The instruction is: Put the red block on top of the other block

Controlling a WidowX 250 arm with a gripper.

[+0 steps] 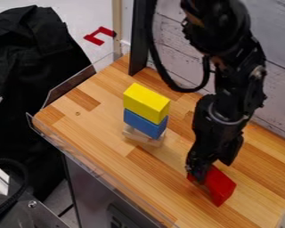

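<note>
Three pieces in the stack (145, 115): a pale piece (137, 136) at the bottom, the blue block (144, 124) on it, and the yellow block (146, 103) at the top.
Red block (220, 185): it is at the pincer (204, 172), low over the bench (100, 127) or touching it, which I cannot tell exactly. It is well apart from the stack.
Pincer: it is directed downward, at the upper left end of the red block, and covers a part of it. If it grips the block or only stands around or beside it, I cannot tell.
Done so far: the arm (222, 107) has its pincer at the correct block, and the stack is upright. By my judgement, this is the beginning of the work.
Not yet done: the red block is not on top of any other block.
Left to do: make the grip sure, lift the red block higher than the stack, bring it across, put it down flat and let it go.
Goal place: the task says only "the other block"; I suppose it is the yellow block, because its upper face is free.
</note>
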